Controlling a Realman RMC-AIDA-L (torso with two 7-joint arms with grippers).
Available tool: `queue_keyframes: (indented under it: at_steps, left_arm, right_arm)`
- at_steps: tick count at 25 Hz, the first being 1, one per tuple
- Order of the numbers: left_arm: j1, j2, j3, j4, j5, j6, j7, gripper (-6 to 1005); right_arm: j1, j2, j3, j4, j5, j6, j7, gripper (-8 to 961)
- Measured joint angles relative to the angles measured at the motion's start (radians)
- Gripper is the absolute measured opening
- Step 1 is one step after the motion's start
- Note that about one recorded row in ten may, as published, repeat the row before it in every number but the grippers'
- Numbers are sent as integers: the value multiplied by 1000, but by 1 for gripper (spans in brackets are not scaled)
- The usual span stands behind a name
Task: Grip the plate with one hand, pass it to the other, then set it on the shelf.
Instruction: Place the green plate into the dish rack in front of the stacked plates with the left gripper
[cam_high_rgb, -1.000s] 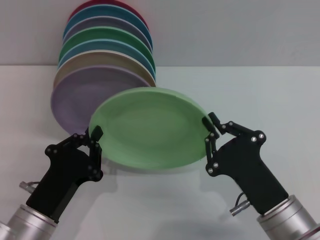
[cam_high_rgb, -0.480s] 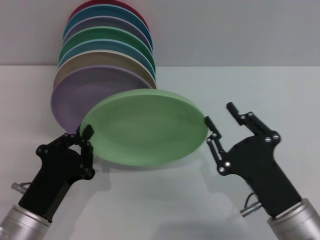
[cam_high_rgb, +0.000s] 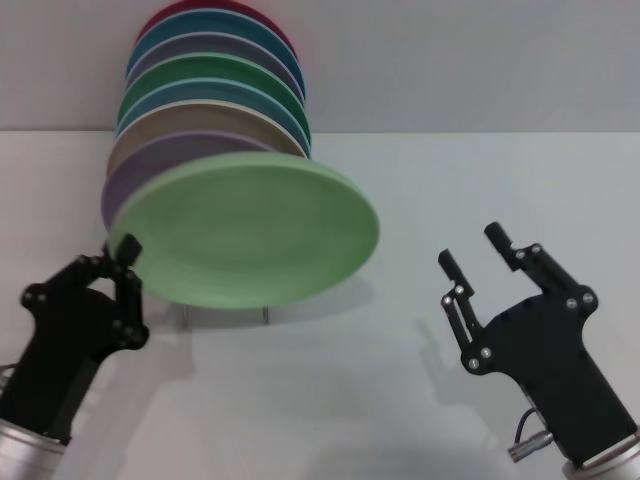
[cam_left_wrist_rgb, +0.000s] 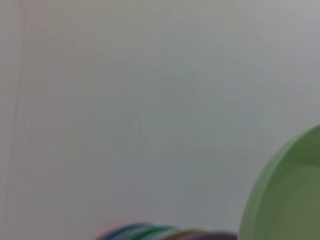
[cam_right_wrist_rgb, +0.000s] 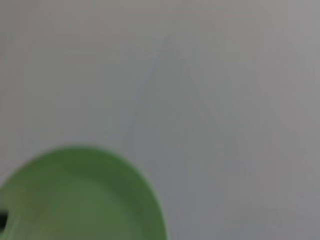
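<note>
So we've got the plate (cam_high_rgb: 245, 228) pinched by its edge in our left gripper (cam_high_rgb: 128, 262) up by the rack stack, right gripper (cam_high_rgb: 478, 250) fingers spread empty, and that one-sided hold could let it droop or slip.

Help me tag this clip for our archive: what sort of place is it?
Likely a lab test bench, not a kitchen: a bare white table, a plain wall, a row of coloured plates, and the left gripper holding the plate.
</note>
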Motion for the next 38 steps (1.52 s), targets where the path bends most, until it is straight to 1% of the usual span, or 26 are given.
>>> queue_keyframes:
  at_steps: [3,6,8,13,18,20,25,38]
  left_arm:
    - [9,4,-5,6,0,66,-5,64]
    - [8,6,-26,35,2,143,-9,67]
    - [-3,6,-34,60,3,176,-10,70]
    - [-64,7,-41,166,5,214,-8,76]
    - [-111,5,-40,246,4,193,-2,81]
    - [-132,6,-40,272,3,163,-1,84]
    - [-139,7,-40,288,2,136,-5,90]
    - [-120,6,-33,291,6,4,-9,105]
  right_arm:
    - [8,3,0,-28,4,24,23,405]
    - [16,4,1,-44,8,50,29,404]
    - [20,5,5,-52,10,66,29,406]
    - [23,5,11,-62,11,85,29,412]
    - [21,4,14,-65,13,85,29,417]
    - [18,4,14,-67,13,82,29,420]
    - [14,4,15,-67,13,76,23,425]
    - [14,4,26,-68,13,64,21,440]
